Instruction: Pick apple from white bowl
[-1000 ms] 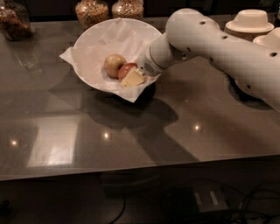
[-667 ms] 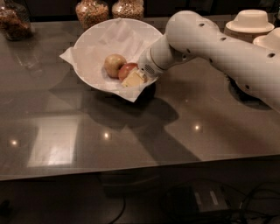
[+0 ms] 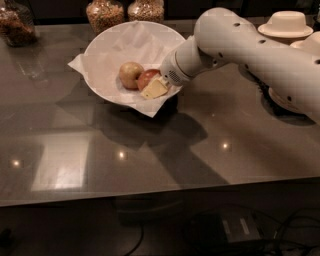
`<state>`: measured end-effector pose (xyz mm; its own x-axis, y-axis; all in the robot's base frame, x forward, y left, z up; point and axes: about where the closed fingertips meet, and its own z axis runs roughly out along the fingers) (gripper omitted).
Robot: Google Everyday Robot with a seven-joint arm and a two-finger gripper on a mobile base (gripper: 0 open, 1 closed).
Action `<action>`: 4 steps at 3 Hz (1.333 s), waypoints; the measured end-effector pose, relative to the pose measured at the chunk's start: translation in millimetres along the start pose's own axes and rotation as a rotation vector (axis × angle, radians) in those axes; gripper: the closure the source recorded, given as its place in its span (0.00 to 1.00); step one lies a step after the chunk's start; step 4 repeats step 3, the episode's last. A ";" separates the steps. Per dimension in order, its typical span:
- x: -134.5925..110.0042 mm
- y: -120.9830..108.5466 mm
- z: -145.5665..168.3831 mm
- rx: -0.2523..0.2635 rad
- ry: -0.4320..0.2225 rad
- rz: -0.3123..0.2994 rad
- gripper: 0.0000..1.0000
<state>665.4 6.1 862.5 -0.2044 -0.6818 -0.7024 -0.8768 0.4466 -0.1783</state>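
Table (image 3: 100, 150): dark, glossy, carrying white bowl (image 3: 100, 45).
Apple (image 3: 146, 77): inside bowl, beside paler apple (image 3: 130, 74).
Gripper (image 3: 155, 88): in bowl, at apple; grasp unclear.

You see the gripper (image 3: 153, 86) down inside the white bowl (image 3: 98, 46), right against the reddish apple (image 3: 146, 77), which lies touching a paler apple (image 3: 130, 74) on crumpled paper (image 3: 134, 41). The arm (image 3: 235, 41) reaches in from the right across the glossy table (image 3: 150, 155); jars (image 3: 105, 14) stand behind the bowl
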 end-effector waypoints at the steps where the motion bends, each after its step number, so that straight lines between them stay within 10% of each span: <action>1: -19.6 -2.2 -15.7 0.010 -0.041 -0.028 1.00; 4: -71.2 9.6 -79.3 -0.023 -0.106 -0.121 1.00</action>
